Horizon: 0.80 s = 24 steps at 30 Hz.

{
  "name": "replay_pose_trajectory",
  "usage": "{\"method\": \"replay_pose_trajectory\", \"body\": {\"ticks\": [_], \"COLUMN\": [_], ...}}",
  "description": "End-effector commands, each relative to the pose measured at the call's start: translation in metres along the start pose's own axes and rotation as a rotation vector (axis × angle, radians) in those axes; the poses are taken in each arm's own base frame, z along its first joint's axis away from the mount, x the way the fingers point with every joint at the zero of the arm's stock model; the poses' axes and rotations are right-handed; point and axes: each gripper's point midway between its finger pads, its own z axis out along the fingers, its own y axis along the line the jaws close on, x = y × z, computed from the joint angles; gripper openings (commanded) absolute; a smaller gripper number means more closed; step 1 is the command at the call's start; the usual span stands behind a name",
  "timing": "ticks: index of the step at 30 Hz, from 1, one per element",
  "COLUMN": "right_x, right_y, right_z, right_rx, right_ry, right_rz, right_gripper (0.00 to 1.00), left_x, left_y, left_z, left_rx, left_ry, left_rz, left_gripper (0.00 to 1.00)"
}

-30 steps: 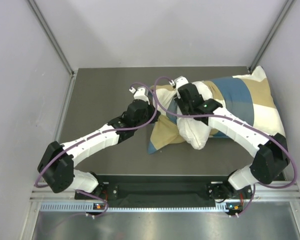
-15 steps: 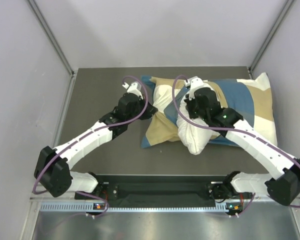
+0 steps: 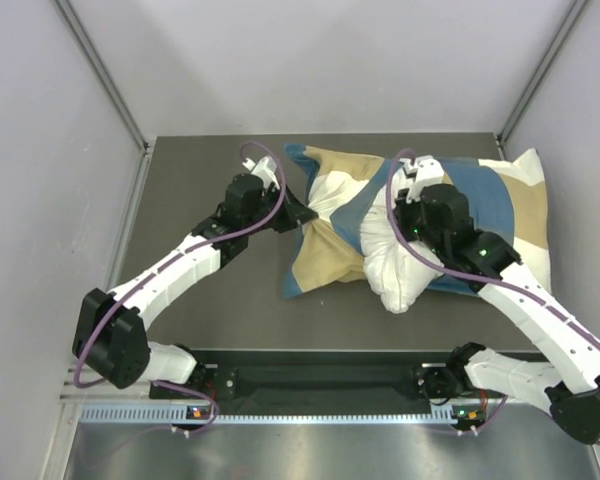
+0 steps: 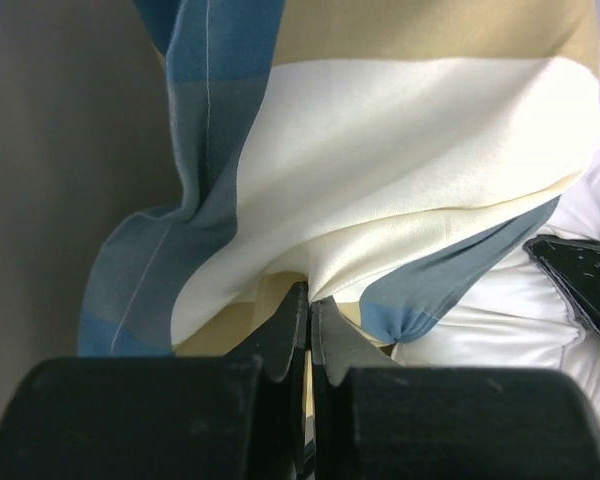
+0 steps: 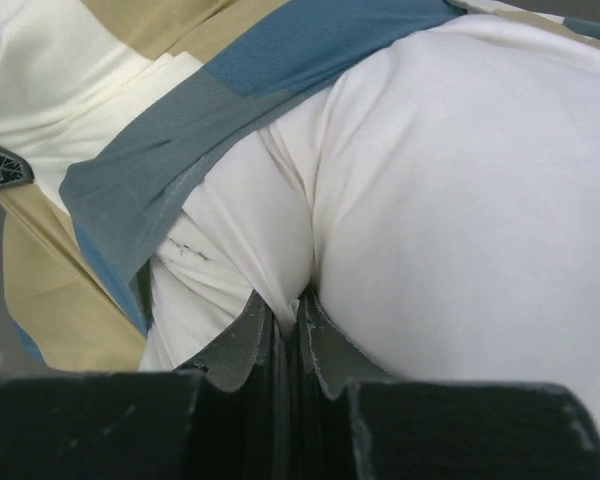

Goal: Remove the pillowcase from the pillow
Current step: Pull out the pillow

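Right, starting with the counter (image 3: 210, 300): it is dark and flat, bare on the outer side of my left pincer (image 4: 308, 320), with everything else lying on its inner side.

The pillow (image 3: 395, 275) is partly out. Its white end bulges free on the near side of my right pincer (image 5: 292, 320), toward the arm bases. The rest runs beyond that pincer and to its right, inside the cover.

The pillowcase (image 3: 325, 262) is bunched between the two pincers. Its loose mouth fans out from the left pincer, and a blue band wraps the pillow just up and left of the right one.

The left pincer is closed to a sliver on a thin fold of the checked cloth. The right pincer is clamped just as narrow on a small pucker of the white pillow shell. I judge the step to be pulling the two apart.

My worries:
- The cloth looks slick and the left bite is shallow, so a hard pull could slide it out.
- The right grip holds only the pillow's skin, not its bulk. It could slip, or strain the cover's seam.
- The band gathered around the pillow could cinch rather than slide, and then the whole bundle drags across the counter.
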Motion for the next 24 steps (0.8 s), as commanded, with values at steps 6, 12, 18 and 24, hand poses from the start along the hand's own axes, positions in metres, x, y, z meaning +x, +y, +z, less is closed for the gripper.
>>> {"method": "replay_pose_trajectory", "body": {"ticks": [6,12,18,24], "right_x": [0.034,0.037,0.036,0.042], "right_y": [-0.154,-0.180,-0.177,-0.156], "right_z": [-0.069,-0.073,-0.068,-0.055], "right_rx": [0.556,0.615,0.550,0.415], "right_ry": [0.102,0.085,0.059,0.050], "right_rz": [0.049,0.156,0.214,0.228], "right_gripper": [0.00,0.00,0.00,0.00], "left_x": [-0.137,-0.152,-0.153,-0.131], "left_y": [0.147,0.174,0.152,0.019], "left_z": [-0.053,-0.073,-0.075,-0.046], "left_rx": [-0.411,-0.454,-0.384,-0.279], "left_ry": [-0.447,-0.485,-0.467,-0.445], "left_rz": [-0.107,-0.141,-0.100,0.215], "left_gripper": [0.00,0.00,0.00,0.00]}}
